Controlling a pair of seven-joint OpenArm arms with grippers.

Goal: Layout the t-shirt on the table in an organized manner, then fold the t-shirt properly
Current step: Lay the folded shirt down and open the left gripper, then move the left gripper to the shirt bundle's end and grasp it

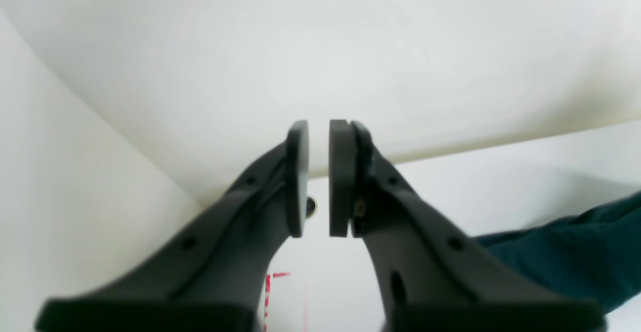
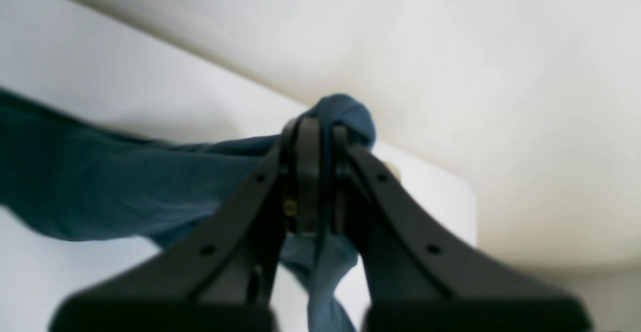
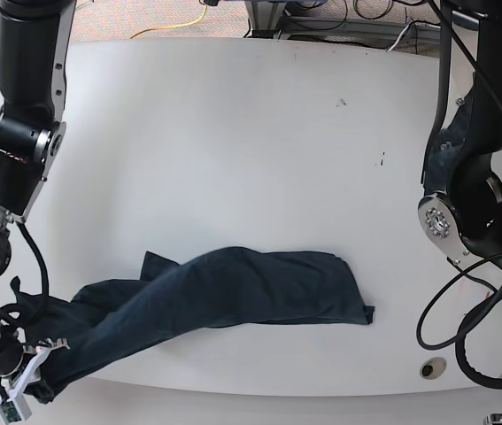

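One t-shirt (image 2: 125, 182) corner pinched in right end effector (image 2: 320, 172), table (image 3: 233, 133) edge

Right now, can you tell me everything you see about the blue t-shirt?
The t-shirt is dark navy-teal, soft and wrinkly, like cotton. It is not laid out flat: it lies bunched in a long strip across the near side of the white table. One end is pinched in the right end effector, with a little wad poking out above the jaws. The left end effector is well away from it and not touching.

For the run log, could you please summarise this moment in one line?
right pincer: shut on dark navy cotton t-shirt | left pincer: empty | white table: shirt bunched
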